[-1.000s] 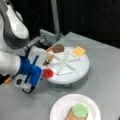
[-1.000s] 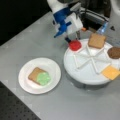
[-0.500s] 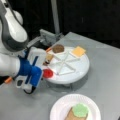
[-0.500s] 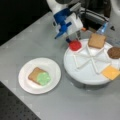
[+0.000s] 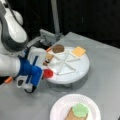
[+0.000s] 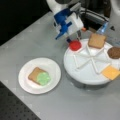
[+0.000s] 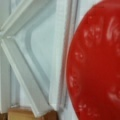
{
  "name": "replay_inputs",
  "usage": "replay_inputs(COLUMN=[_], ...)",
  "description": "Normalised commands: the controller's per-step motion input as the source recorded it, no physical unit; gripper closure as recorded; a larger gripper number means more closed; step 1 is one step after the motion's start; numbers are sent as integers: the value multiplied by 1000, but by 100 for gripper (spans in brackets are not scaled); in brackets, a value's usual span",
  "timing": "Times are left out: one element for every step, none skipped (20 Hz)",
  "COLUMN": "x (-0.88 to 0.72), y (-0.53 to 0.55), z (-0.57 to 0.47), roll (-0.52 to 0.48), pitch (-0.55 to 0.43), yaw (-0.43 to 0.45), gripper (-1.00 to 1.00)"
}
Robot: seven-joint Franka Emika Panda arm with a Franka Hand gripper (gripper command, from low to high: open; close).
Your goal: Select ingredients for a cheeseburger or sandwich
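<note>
Both front views put the gripper (image 6: 74, 40) at the tray (image 6: 85, 75) rim over the tomato (image 6: 75, 45), its jaws open and not gripping it

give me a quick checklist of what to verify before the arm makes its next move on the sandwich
1. Gripper over the tomato disc at the edge of the divided tray: ok.
2. Tomato actually gripped: no, the jaws are open.
3. Bread base with lettuce on the paper plate: ok.
4. Second bread slice in its tray compartment: ok.
5. Patty and cheese square in separate compartments: ok.
6. Tomato fills the right half of the wrist view: ok.
</note>
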Motion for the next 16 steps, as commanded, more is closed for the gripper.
replay_inputs(x=[81,82,84,87,91,95,97,98,103,106,110,115,121,130,139,145], y=[-157,-146,-140,-135,-127,-125,-127,-129,-126,-125,-124,-120,-114,-106,-99,-92], z=[-70,-77,-81,-89,-105,-123,-130,-134,-134,-129,-122,-114,-105,-95,-84,-73], roll=[286,273,266,261,235,246,251,252,239,246,253,257,256,258,259,255], pitch=[-78,-77,-78,-81,-73,-89,-86,-85,-75,-84,-89,-92,-92,-94,-97,-98], yaw=[35,33,32,32,37,37,38,38,29,26,24,21,18,13,10,9], gripper=[-100,-100,-100,-100,100,100,100,100,100,100,100,100,100,100,100,100])
